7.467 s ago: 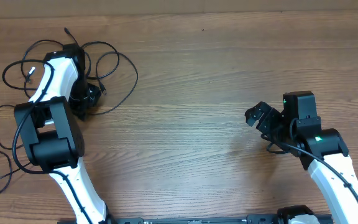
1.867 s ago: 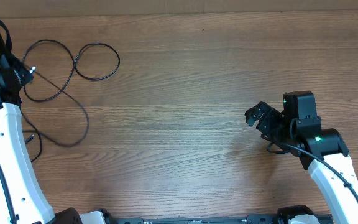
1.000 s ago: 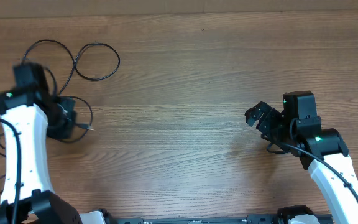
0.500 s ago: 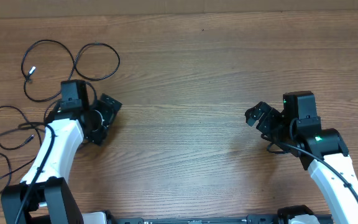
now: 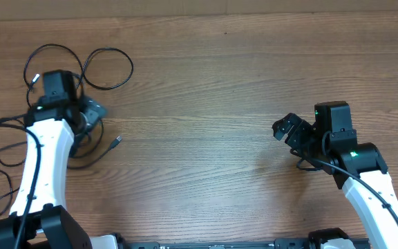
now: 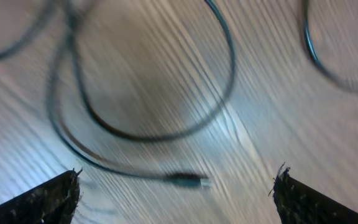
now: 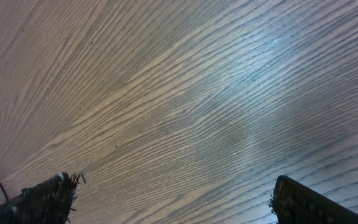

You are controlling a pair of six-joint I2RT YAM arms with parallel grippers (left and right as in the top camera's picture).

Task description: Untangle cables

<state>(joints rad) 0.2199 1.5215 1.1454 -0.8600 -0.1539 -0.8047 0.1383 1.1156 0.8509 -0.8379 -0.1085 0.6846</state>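
While the black left gripper [image 5: 88,115] hangs with jaws spread wide, thin black looping cables [image 5: 132,68] sprawl around it on the brown wooden table [image 5: 206,83]. The right gripper [image 5: 284,127], well apart, gapes likewise.

Bench [image 5: 220,76]: mid-brown wood w/ fine darker grain lines running lengthwise. In wrist views it reads paler, greyish-tan, w/ whitish-blue glare patches. Cables [image 5: 106,68]: thin, all blk; in left wrist view they blur to dark w/ a bluish edge. One cable end has a small silver-white tip [image 5: 36,77]; another plug [image 5: 116,142] has a silver-grey end. Left arm [image 5: 45,149]: white links, blk joint housings. Left claw [image 5: 90,116]: matte blk. Right arm [image 5: 377,207]: white lower link, blk upper housings, two small green LEDs [image 5: 317,111]. Right claw [image 5: 287,128]: blk. Fingertips [image 6: 45,199] in both wrist views: blk, rough speckled edges.
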